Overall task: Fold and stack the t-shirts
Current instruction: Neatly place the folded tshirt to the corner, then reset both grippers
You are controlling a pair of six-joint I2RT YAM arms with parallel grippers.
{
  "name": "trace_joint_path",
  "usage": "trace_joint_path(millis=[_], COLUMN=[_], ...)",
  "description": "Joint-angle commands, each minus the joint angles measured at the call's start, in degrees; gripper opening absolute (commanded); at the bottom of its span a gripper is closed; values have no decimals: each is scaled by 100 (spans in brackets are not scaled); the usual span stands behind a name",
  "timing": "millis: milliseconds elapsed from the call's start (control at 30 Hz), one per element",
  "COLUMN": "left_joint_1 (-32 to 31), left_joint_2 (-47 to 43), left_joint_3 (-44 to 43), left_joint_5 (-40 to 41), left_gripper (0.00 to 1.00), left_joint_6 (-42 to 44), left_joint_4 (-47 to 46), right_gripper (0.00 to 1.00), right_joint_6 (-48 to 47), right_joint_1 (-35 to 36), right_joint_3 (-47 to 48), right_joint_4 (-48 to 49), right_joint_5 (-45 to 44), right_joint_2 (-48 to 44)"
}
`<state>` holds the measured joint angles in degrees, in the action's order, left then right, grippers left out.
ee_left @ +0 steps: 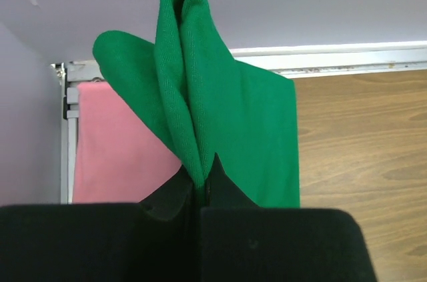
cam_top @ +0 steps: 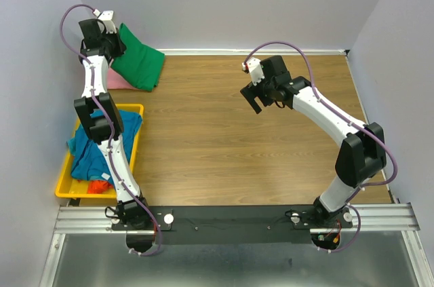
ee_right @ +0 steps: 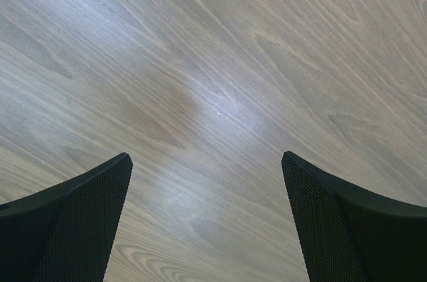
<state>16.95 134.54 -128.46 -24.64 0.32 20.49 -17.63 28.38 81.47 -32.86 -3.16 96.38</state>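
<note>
A bright green t-shirt (cam_top: 140,63) lies at the table's far left corner, partly over a pink t-shirt (cam_top: 119,81). My left gripper (cam_top: 108,41) is shut on a bunched fold of the green t-shirt (ee_left: 200,109) and lifts that edge; the pink t-shirt (ee_left: 113,155) lies flat beneath it. A teal-blue t-shirt (cam_top: 102,141) and a bit of an orange-red one (cam_top: 100,185) lie in the yellow bin. My right gripper (cam_top: 255,100) is open and empty over bare wood, its fingers (ee_right: 87,222) wide apart.
The yellow plastic bin (cam_top: 64,188) stands at the left edge of the table, under the left arm. The walls close in behind and to the left of the green t-shirt. Wooden tabletop (cam_top: 237,138) spreads between the arms.
</note>
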Motion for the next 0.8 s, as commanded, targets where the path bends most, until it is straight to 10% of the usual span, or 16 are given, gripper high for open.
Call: trace_joint_path(millis=[0,133,767], left_joint_1=[72,106,28], left_joint_2=[116,231,-1437], left_joint_3=[-231,-399,74], left_joint_5=[459,864,856], left_gripper=[9,65,96], left_joint_6=[135,301,1647], left_joint_4=[34,209,842], right_gripper=[100,100,100], right_joint_6=[5,-4,198], right_joint_1=[-26,-34,-342], right_joint_3=[194,185,-167], right_joint_4=[-98,-106,-142], right_joint_5=[34,26,210], right_joint_2=[74,65,-269])
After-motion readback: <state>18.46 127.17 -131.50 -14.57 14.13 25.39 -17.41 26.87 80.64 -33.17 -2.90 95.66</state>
